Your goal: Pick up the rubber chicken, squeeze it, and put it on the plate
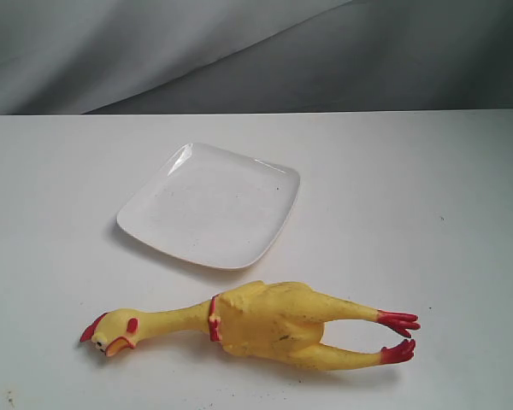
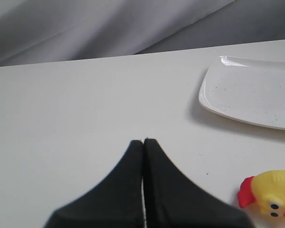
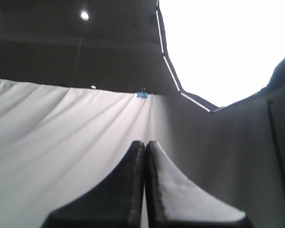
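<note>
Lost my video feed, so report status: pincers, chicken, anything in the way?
Left pincer shut, empty, over table. Right pincer shut, empty, aimed at backdrop cloth. Chicken lying on table beside bare plate, not touching. Nothing in the way.

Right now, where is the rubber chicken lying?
In the exterior view the rubber chicken lies on the table near the view's bottom edge, just below the plate and not on it, head left, feet right.

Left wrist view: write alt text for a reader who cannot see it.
The black left pincer, shut and holding nothing, hovers over a white table. To one side lie a white square plate and, nearer the camera, the rubber chicken's yellow head with red comb. Grey cloth hangs behind.
</note>
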Motion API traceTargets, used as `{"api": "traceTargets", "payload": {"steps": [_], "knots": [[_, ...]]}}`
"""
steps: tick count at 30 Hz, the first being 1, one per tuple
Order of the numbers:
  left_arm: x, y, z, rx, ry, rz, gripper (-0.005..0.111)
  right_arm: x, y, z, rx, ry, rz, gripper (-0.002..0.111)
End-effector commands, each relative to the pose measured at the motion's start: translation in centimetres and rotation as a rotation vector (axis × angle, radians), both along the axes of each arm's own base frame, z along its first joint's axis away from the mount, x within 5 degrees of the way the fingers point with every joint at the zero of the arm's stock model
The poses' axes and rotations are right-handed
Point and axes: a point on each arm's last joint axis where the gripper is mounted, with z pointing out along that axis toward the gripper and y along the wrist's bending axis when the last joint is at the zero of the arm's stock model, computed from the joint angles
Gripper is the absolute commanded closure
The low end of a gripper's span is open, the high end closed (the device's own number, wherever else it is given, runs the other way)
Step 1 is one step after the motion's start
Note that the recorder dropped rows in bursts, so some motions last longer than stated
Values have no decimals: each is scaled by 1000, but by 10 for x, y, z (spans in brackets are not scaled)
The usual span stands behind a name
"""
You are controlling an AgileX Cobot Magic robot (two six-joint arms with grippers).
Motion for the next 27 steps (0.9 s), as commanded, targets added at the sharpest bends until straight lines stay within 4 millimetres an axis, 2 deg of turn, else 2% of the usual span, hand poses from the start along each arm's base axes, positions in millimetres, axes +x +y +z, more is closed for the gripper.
{"api": "traceTargets", "payload": {"steps": [1,3,5,8,9,10,11,12,13,14,15,16,17,19,21,24,27], "knots": [[0,0,0,-3,-11,1,107,-9,2,7,13,-133,44,108],[0,0,0,-3,-11,1,107,-17,2,12,89,-229,154,108],[0,0,0,-3,-11,1,107,-18,-2,14,197,-229,223,108],[0,0,0,-3,-11,1,107,-9,-13,32,402,-26,230,108],[0,0,0,-3,-11,1,107,-5,-16,48,477,113,212,108],[0,0,0,-3,-11,1,107,0,-15,56,448,167,188,108],[0,0,0,-3,-11,1,107,8,-10,82,348,259,144,108],[0,0,0,-3,-11,1,107,10,-8,98,299,293,129,108],[0,0,0,-3,-11,1,107,23,-4,127,223,448,92,108],[0,0,0,-3,-11,1,107,30,-4,138,193,515,72,108],[0,0,0,-3,-11,1,107,48,-3,164,84,681,10,108],[0,0,0,-3,-11,1,107,60,-2,172,20,756,-15,108],[0,0,0,-3,-11,1,107,79,3,190,-141,904,-19,108],[0,0,0,-1,-11,0,107,105,15,207,-316,1078,96,108],[0,0,0,-1,-11,0,107,135,31,202,-530,1222,297,108],[0,0,0,-1,-11,0,107,185,50,167,-724,1322,586,108],[0,0,0,-1,-11,0,107,211,61,131,-825,1408,666,108]]}}
